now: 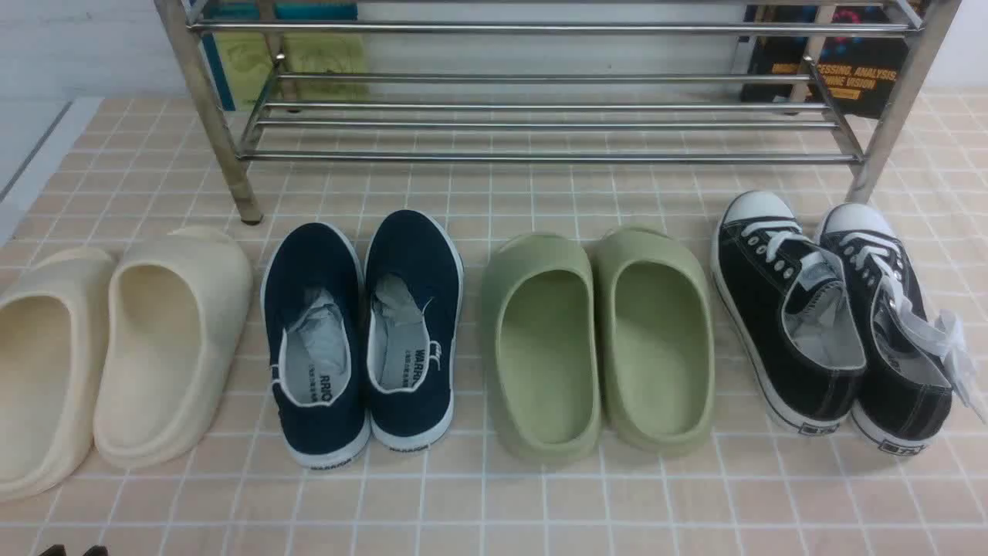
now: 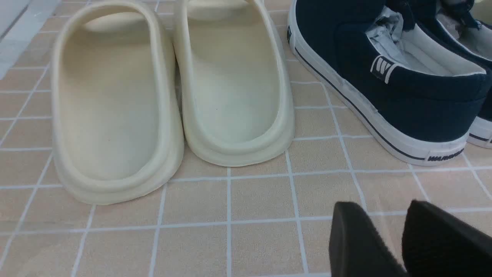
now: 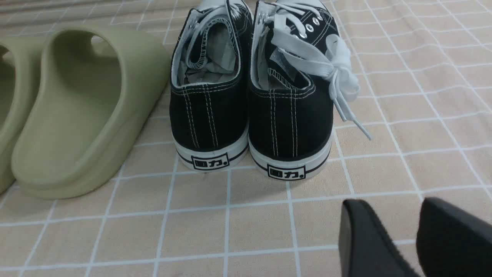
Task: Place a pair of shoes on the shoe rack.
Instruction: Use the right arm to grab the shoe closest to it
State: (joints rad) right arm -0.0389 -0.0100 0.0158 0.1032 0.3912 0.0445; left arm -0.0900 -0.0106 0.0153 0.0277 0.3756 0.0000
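Picking up the black sneakers (image 1: 779,340) – judged the step in hand, not yet begun

Location of item: far right of a row of four pairs on the tiled floor (image 1: 494,494), toes towards the shoe rack (image 1: 540,123), whose right front leg stands just beyond them. Both shoes are upright and side by side, touching along the inner edges. The green slippers (image 1: 540,347) sit just beside them; the navy slip-ons (image 1: 409,270) and cream slippers (image 1: 170,340) lie further along.

Handling note: the heels face the right wrist camera and offer the plainest hold. A grip over the two inner heel collars together would likely carry the pair in one lift. The lace bow (image 3: 338,73) trails loose off the outer shoe and could snag on a rack bar – better to lift high before going forward. The lower shelf bars look free.

Right gripper (image 3: 390,209): fingers part-way apart, a clear gap between them, holding nothing, touching nothing, short of the heels.

Left gripper (image 2: 380,209): fingers likewise a little apart, empty, near the cream slippers and well apart from the sneakers
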